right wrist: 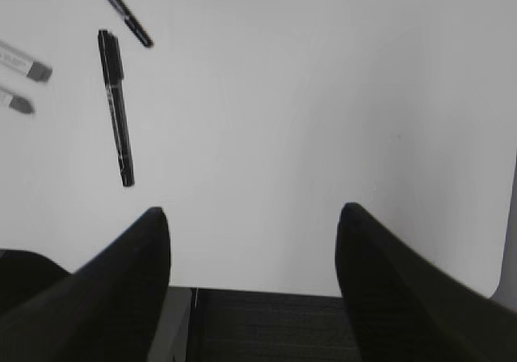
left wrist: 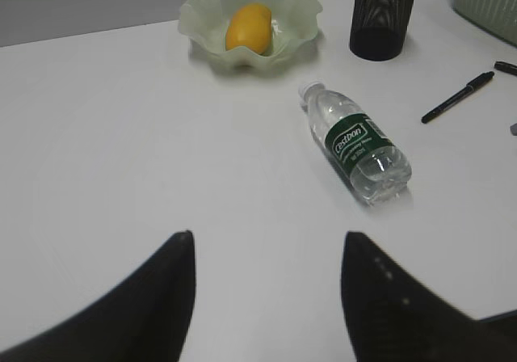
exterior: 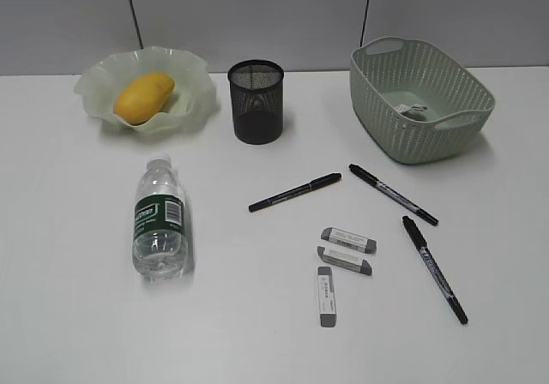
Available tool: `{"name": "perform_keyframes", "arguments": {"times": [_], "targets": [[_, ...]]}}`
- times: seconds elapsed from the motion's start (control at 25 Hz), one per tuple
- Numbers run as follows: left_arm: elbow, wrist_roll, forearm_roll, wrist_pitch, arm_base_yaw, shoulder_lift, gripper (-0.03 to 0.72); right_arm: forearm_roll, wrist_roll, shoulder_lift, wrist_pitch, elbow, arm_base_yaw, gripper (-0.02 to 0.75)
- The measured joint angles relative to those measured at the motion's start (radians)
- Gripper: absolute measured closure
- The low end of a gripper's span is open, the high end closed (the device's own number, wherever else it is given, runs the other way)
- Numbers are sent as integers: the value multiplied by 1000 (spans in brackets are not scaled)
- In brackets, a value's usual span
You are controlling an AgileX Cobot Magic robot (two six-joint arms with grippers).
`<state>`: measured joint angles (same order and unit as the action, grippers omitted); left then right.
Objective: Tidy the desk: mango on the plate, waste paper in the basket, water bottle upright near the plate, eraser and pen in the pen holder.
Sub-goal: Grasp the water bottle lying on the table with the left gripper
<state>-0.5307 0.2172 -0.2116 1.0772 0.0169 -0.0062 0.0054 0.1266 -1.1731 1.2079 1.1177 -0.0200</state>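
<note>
- Plain white desk [exterior: 77, 315]: I see the clear green-labelled water bottle [exterior: 159, 226] lying flat (it may roll when nudged).
- Left gripper [left wrist: 266, 297] and right gripper [right wrist: 250, 273] both gape, empty.

Yellow-orange mango [exterior: 144, 97], pale green plate [exterior: 196, 82], black mesh pen holder [exterior: 256, 101], green-label bottle [exterior: 159, 219]

Left gripper [left wrist: 266, 297]: jaws spread wide, nothing between them, dark fingers [left wrist: 161, 297] hanging above bare tabletop. Right gripper [right wrist: 250, 289]: jaws likewise parted and empty, poised over the table's near edge. Neither arm shows in the exterior view.
</note>
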Motion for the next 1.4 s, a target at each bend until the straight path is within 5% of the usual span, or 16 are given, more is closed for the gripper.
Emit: {"name": "perform_keyframes", "arguments": {"times": [0.84, 1.4], "targets": [[0, 0, -1, 0, 0, 0, 251, 3, -47, 784, -148, -595, 0, 227], [0, 0, -1, 0, 0, 0, 251, 10, -67, 1034, -158, -611, 0, 260]]}}
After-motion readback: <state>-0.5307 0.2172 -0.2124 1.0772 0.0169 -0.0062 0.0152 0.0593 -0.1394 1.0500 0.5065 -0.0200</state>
